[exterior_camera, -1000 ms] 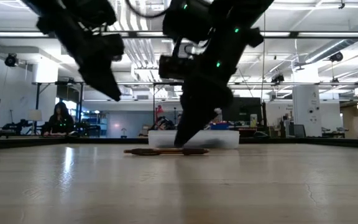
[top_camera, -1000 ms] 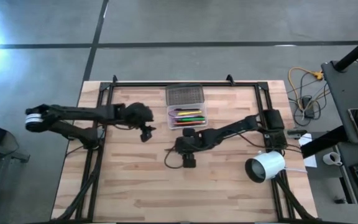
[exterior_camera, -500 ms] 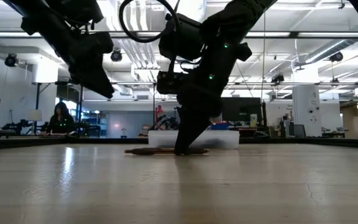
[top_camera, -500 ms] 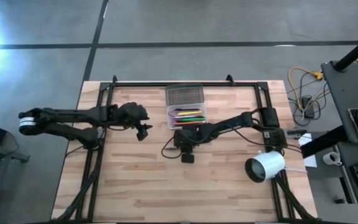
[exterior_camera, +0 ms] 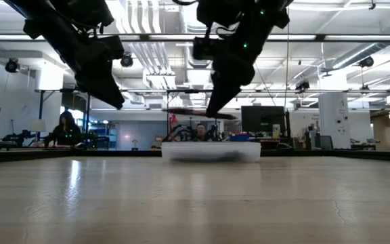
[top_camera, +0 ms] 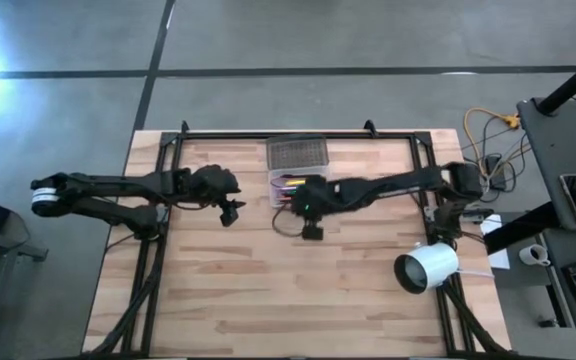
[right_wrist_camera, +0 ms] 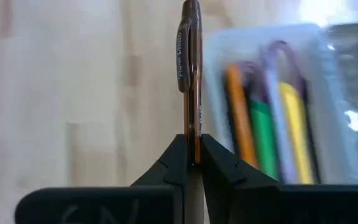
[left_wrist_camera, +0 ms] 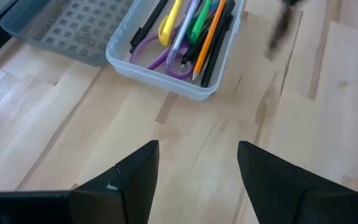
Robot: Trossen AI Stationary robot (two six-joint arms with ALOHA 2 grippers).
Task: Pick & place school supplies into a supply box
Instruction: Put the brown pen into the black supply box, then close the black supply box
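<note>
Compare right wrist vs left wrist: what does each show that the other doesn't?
Right wrist only: the right gripper shut on a dark red pen, held off the table beside the supply box.

Left wrist only: the left gripper, fingers open and holding nothing, over bare table; the box's grey lid hinged open flat; black pens along one wall.

Both: the clear box already holding an orange pencil, a green marker, a yellow marker and the purple-handled scissors.
</note>
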